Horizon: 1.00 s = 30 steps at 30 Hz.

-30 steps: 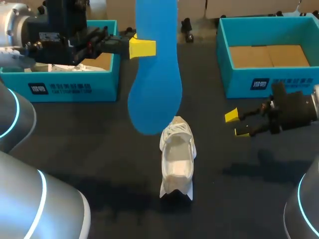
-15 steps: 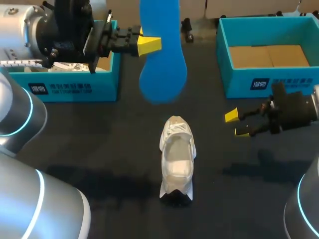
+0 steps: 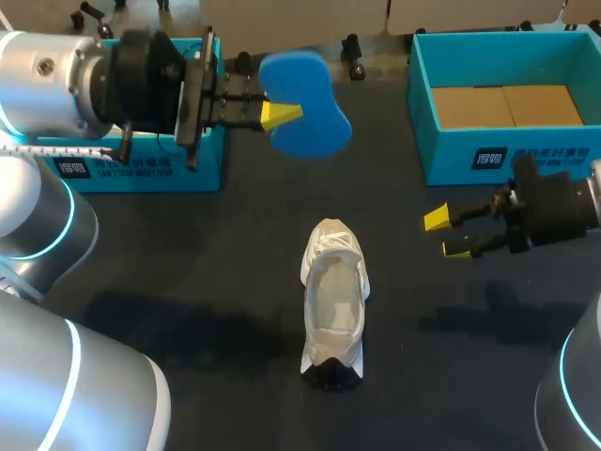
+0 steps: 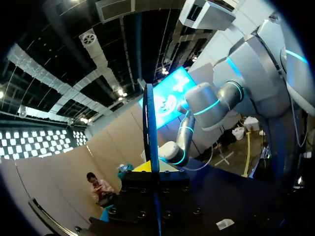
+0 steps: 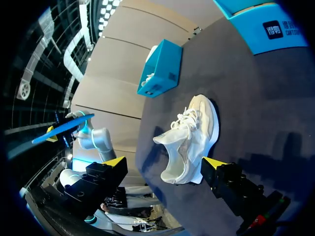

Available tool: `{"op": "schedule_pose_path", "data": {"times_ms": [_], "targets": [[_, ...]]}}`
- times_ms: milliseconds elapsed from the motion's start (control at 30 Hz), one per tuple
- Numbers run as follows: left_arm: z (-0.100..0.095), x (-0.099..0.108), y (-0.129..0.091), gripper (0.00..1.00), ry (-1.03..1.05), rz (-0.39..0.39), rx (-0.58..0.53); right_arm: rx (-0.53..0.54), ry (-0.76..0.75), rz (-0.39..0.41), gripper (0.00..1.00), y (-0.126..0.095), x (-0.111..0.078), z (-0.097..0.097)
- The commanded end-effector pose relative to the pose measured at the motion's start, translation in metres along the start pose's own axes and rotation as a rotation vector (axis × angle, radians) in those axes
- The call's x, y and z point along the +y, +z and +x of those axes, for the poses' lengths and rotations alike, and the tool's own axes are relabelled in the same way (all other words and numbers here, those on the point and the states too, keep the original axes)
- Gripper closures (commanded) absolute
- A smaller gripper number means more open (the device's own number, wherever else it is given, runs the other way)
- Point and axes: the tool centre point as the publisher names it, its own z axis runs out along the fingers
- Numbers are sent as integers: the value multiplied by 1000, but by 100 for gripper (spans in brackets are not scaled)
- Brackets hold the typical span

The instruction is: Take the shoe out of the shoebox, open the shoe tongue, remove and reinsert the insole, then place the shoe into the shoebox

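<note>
**Clerk:** Item one, surroundings. What is listed around the shoe (image 3: 333,296)?

**Keeper:** One dark table (image 3: 216,272). Two teal boxes are entered at its far side: the left box (image 3: 141,169) at 10 o'clock from the shoe and the right box (image 3: 507,155) at 2 o'clock. The right gripper (image 3: 446,235) is logged at 3 o'clock, near the shoe but apart from it, with its fingers spread wide.

**Clerk:** Obstructions?

**Keeper:** In the head view most of the left box is covered by the left arm (image 3: 56,85). The left gripper (image 3: 282,115) is noted at 12 o'clock from the shoe, raised above the table and clamped on the blue insole (image 3: 302,103). In the left wrist view the insole (image 4: 150,128) is seen edge-on, rising from between the fingers.

**Clerk:** Item two, containers and contents.

**Keeper:** Right box: brown cardboard (image 3: 507,105) is recorded lying flat on its floor. Left box: in the right wrist view something white is seen at its open top (image 5: 147,78), but what it is cannot be told.

**Clerk:** And the shoe itself?

**Keeper:** White, laced, set upright on its sole at mid-table, outside both boxes, toe to 12 o'clock and heel to 6. In the right wrist view it (image 5: 189,140) is seen just ahead of the open fingers (image 5: 165,162).
</note>
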Motion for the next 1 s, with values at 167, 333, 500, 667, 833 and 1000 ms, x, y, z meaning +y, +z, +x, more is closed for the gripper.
{"op": "schedule_pose_path", "data": {"times_ms": [167, 333, 500, 667, 833, 1000], "targets": [[-6, 8, -1, 100, 513, 15, 167, -1, 0, -1, 0, 1, 0, 0], [-6, 8, -1, 100, 513, 15, 167, -1, 0, -1, 0, 1, 0, 0], [-4, 9, -1, 100, 562, 13, 180, -1, 0, -1, 0, 1, 0, 0], [2, 26, -8, 100, 736, -22, 141, -1, 0, -1, 0, 1, 0, 0], [15, 53, -7, 100, 848, -81, 56, -1, 0, -1, 0, 1, 0, 0], [24, 75, -3, 100, 926, -89, -11, -1, 0, -1, 0, 1, 0, 0]]}}
